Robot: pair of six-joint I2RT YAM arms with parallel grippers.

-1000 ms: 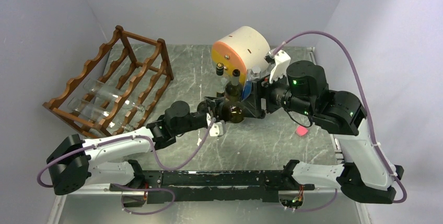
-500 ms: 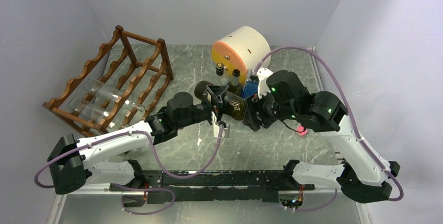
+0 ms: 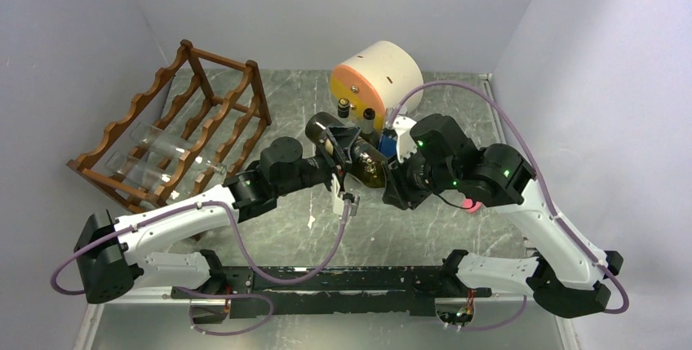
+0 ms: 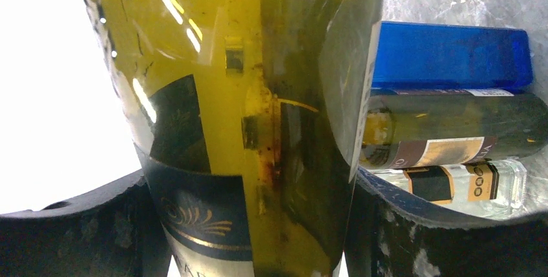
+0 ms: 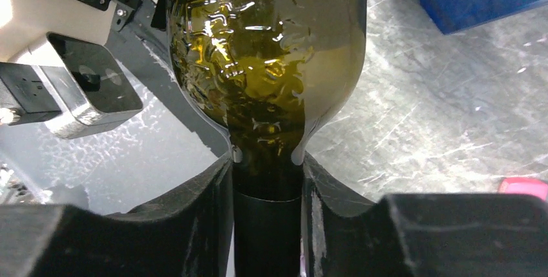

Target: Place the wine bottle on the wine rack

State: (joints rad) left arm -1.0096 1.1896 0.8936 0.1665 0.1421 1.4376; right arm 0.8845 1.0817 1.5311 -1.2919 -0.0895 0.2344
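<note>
grey marbled table (image 3: 457,121), scuffed and pale, boxed in by plain lavender walls (image 3: 326,7). the wine rack (image 3: 175,130) sits at the far left with clear bottles (image 3: 159,144) lying in it. the wine bottle (image 3: 359,162) is held over mid-table, well apart from the rack, tipped nearly level. the left gripper (image 4: 252,225) is clamped around its labelled body, and the right gripper (image 5: 267,186) is clamped on the neck just past the shoulder.
</note>
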